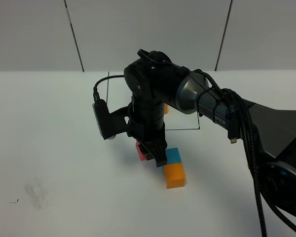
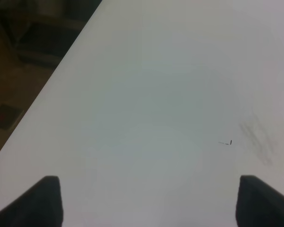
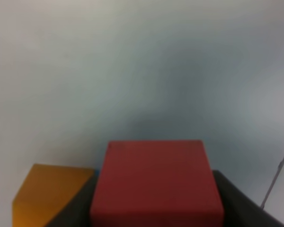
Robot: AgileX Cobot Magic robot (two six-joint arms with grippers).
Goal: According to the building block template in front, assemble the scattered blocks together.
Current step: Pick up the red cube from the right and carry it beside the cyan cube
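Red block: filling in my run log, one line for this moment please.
right pincer: shut on red block | blue block, orange block: touching on table | left pincer: open, empty

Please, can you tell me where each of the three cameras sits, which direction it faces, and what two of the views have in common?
Exterior high: mounted high, looking down on the white table; shows the right arm over the red block, blue block and orange block.
Left wrist: on the left arm, facing bare table; two dark fingers show, wide apart.
Right wrist: faces the red block between its fingers.
Shared: exterior and right wrist both show the red and orange blocks.
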